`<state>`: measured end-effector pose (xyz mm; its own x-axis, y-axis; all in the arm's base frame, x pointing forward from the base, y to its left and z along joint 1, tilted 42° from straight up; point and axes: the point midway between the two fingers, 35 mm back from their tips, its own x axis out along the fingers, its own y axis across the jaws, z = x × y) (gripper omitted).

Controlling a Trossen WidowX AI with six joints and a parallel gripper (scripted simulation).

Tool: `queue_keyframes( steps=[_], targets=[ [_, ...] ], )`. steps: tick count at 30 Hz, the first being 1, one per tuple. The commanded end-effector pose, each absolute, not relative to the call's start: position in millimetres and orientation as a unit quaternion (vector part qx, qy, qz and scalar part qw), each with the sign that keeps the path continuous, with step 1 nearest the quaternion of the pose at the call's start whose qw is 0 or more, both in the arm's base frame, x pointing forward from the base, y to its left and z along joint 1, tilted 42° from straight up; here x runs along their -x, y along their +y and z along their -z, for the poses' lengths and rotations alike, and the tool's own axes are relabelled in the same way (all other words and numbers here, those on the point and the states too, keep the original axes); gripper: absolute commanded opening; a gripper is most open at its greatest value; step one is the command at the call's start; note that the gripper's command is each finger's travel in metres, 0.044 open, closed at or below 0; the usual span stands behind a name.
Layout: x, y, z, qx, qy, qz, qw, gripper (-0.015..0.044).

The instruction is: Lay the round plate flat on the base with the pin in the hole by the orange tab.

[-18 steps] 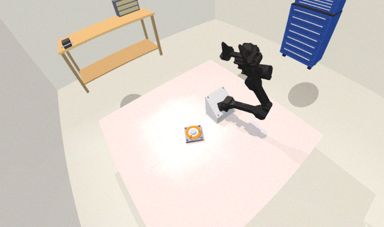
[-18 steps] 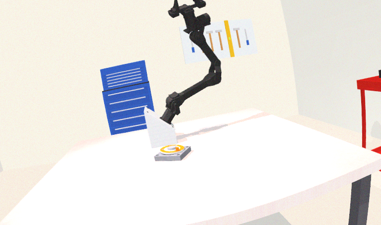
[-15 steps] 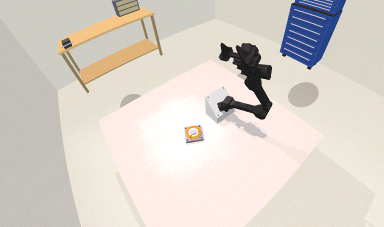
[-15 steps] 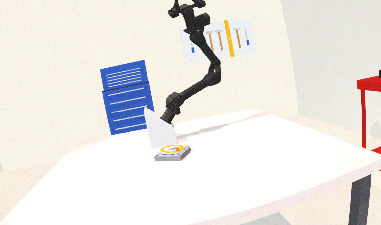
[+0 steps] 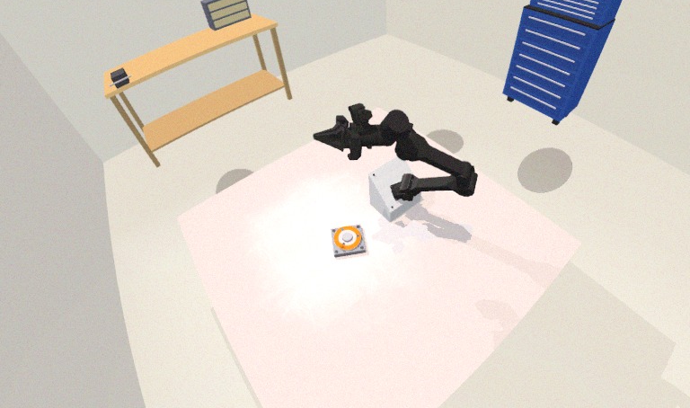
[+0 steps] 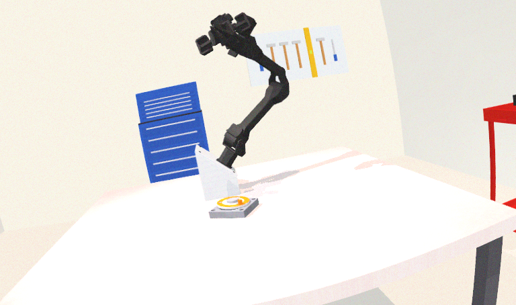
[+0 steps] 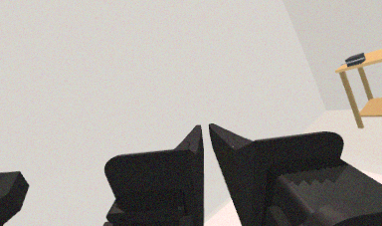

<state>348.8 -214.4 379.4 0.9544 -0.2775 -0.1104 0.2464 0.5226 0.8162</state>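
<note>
The gripper [image 5: 319,136] is seen raised high above the tabletop [image 5: 315,312], well apart from the work. Its two dark fingers are nearly closed, with only a thin slit of wall visible between the tips in the wrist view; nothing is clamped between them. The gripper is pointed toward bare wall, with the wooden shelf table [image 5: 198,52] off at the right edge of the wrist view.

The round plate [image 5: 348,237], white with an orange ring, is located on the grey square base [image 5: 337,253] near the middle of the tabletop, just in front of the arm's white mount block [image 5: 386,200]. An orange tab [image 6: 241,201] is noted on the plate in the exterior view. Whether the plate lies flat or rides on the pin cannot be resolved. No part of the arm is in contact with the plate.
</note>
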Motion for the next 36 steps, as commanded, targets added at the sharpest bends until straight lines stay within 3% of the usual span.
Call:
queue_keyframes(
  steps=[1, 12, 22, 27, 36],
  targets=[
    [-379.9, -184.5, -315.3, -0.436, 0.109, 0.126, 0.885, 0.0000],
    [-400.3, -73.6, -166.8, -0.324, 0.400, -0.021, 0.857, 0.0000],
    [-334.8, 45.7, -59.9, -0.210, 0.624, -0.241, 0.713, 0.0000],
    [-299.5, 78.9, -39.1, -0.181, 0.675, -0.318, 0.641, 0.0000],
    [-298.9, 79.8, -38.7, -0.181, 0.675, -0.318, 0.641, 0.0000]
  ],
)
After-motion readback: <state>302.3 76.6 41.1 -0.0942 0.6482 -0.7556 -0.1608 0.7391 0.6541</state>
